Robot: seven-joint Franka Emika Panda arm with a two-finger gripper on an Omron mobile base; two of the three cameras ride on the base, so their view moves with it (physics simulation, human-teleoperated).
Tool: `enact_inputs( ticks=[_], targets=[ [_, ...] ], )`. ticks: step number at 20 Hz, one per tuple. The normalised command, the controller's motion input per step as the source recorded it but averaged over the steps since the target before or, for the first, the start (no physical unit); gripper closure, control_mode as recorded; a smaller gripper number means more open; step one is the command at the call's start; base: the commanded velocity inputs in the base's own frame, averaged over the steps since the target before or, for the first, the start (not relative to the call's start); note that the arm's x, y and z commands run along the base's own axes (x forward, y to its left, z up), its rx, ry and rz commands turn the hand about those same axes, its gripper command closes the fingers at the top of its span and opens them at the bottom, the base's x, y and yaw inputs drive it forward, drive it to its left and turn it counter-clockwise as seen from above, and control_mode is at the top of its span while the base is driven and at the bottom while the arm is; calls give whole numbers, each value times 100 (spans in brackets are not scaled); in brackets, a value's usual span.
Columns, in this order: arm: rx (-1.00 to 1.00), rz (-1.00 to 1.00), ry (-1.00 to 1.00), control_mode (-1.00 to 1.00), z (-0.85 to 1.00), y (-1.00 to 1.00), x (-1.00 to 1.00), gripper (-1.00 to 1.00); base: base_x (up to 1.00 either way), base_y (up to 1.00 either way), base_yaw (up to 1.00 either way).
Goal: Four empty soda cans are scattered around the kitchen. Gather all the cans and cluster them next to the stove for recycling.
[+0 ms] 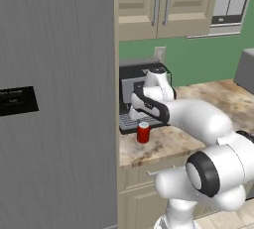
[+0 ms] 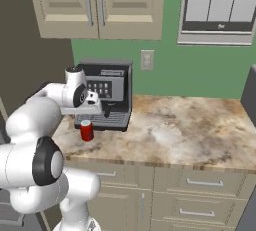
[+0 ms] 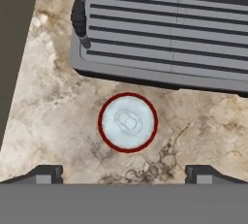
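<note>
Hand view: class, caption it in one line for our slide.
Open gripper poised above an upright red soda can beside the coffee machine's drip tray.

**Even, flat light over a soft rendered kitchen**

The room is evenly bright, with no single lamp to be picked out. The surface (image 2: 190, 130) shows its marbling without glare. A faint, soft shadow sits under the soda can (image 1: 143, 133), and a darker band lies beneath the coffee machine (image 2: 107, 95) in the hand view. The robot arm (image 1: 198, 119) carries gentle shading and mild highlights. The refrigerator (image 1: 54, 99) reads as dull grey. Both base views look slightly soft and low in detail; the hand view is sharper, with no visible bending at its edges.
</note>
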Motion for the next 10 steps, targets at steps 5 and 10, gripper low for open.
enact_inputs(
  ticks=[5,10],
  targets=[
    [-1,0,0,-100,-23,0,11,-100,0,0,0],
    [-3,0,0,-100,-24,5,11,-100,0,0,0]
  ],
)
